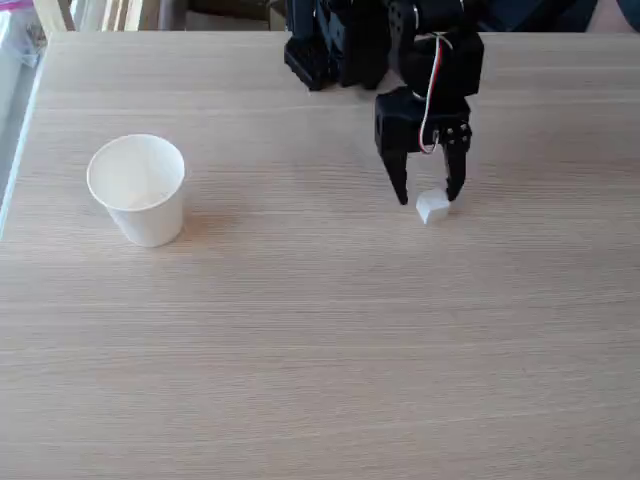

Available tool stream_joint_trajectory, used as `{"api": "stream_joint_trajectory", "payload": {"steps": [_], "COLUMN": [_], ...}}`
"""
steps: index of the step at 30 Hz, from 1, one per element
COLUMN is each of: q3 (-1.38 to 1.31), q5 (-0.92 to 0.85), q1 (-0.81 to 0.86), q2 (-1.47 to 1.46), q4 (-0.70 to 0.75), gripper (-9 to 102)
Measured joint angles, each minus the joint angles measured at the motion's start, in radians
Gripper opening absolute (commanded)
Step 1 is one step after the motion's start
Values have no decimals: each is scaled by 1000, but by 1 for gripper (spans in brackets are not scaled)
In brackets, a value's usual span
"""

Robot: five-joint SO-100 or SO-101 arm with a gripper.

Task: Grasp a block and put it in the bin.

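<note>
A tiny white block point(433, 208) lies on the wooden table point(320, 340), right of centre. My black gripper point(428, 196) points down over it, open, with one finger left of the block and the other at its right edge. The block sits low between the fingertips and closer to the right one; whether that finger touches it I cannot tell. The bin point(138, 188), a plain white paper cup, stands upright at the left of the table, far from the gripper, and looks empty.
The arm's black base point(340, 45) sits at the table's far edge, behind the gripper. The table's left edge point(20, 150) runs close to the cup. Bare wood stretches between cup and gripper and across the whole front.
</note>
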Motion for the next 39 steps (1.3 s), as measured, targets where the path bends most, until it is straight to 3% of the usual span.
{"api": "stream_joint_trajectory", "payload": {"steps": [27, 39], "q3": [8, 8], "q5": [61, 60], "q1": [-32, -28], "q2": [-32, -38], "q4": [-14, -14], "gripper": [22, 1]}}
